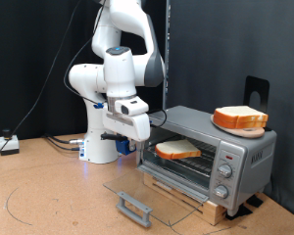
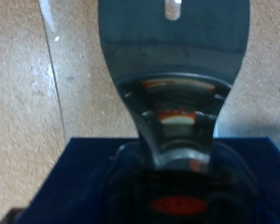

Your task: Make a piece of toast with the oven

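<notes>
From my exterior view, starting at the left, I see cables [image 1: 59, 143] trailing across the bench [image 1: 49, 196] toward the white arm [image 1: 113, 69], which stands on a white base [image 1: 100, 149]. I can read no brand, label or writing anywhere on the arm or elsewhere; everything is too small or blurred.

Moving right, the gripper [image 1: 137, 137] hangs low at the oven's left end, just beside its open mouth. Its fingers are indistinct against the oven body, so I cannot tell how far the jaws are apart, though they hold something.

Below and in front of it, the oven's glass door [image 1: 152, 196] lies dropped flat toward the bench, its grey bar handle [image 1: 134, 208] at the near edge.

The oven [image 1: 206, 157] sits on a wooden board [image 1: 220, 208]. The piece of toast [image 1: 176, 150] lies flat on the rack inside the open cavity, toward the cavity's left side, close to the gripper. Right of the cavity are the round knobs [image 1: 223, 172], stacked vertically. On the oven's roof, a pinkish plate [image 1: 240, 123] carries a stack of bread slices [image 1: 240, 115].

My wrist view is blurred: a dark curved metallic surface [image 2: 173, 65] fills it, over blue [image 2: 84, 177], with speckled bench [image 2: 19, 75] to the sides.
</notes>
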Controlling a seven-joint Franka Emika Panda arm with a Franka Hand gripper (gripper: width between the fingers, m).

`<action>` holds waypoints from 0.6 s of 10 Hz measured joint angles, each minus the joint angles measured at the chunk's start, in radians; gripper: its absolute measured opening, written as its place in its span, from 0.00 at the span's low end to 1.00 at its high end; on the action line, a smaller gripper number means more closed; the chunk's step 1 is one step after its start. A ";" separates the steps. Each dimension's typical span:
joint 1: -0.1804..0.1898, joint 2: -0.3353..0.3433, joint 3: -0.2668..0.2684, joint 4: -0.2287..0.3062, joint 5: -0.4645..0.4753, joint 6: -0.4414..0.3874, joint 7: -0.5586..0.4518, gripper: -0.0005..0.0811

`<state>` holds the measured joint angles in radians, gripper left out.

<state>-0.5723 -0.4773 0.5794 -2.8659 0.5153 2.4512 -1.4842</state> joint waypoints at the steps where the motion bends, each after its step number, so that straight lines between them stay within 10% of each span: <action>1: 0.000 0.000 0.017 0.000 0.001 -0.003 0.026 0.49; 6: 0.016 -0.001 0.074 0.003 0.060 -0.003 0.088 0.49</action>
<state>-0.5560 -0.4779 0.6537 -2.8627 0.5753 2.4478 -1.3963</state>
